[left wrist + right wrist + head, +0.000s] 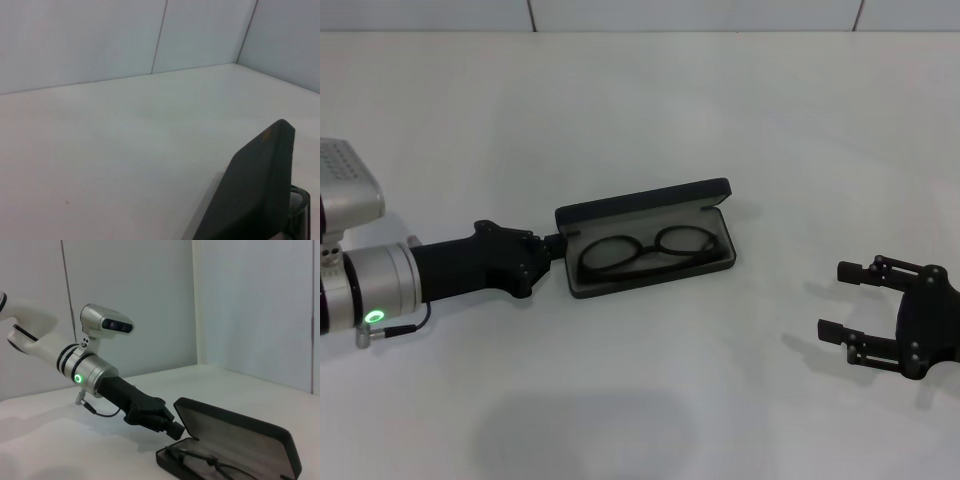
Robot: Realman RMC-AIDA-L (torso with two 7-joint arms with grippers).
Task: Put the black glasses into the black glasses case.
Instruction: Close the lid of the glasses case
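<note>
The black glasses case (645, 203) lies open in the middle of the white table, its lid raised toward the far side. The black glasses (645, 251) lie folded inside on the grey lining. My left gripper (552, 243) reaches in from the left. Its fingers look shut and its tip rests against the left end of the case, by the lid. The left wrist view shows the back of the lid (252, 192) and a bit of the open case. The right wrist view shows the case (235, 432), the glasses (200, 462) and the left gripper (175, 428). My right gripper (835, 299) is open and empty, right of the case and nearer to me.
The white table (640, 110) runs to a grey wall at the back. Only the case and the two arms are on or above it.
</note>
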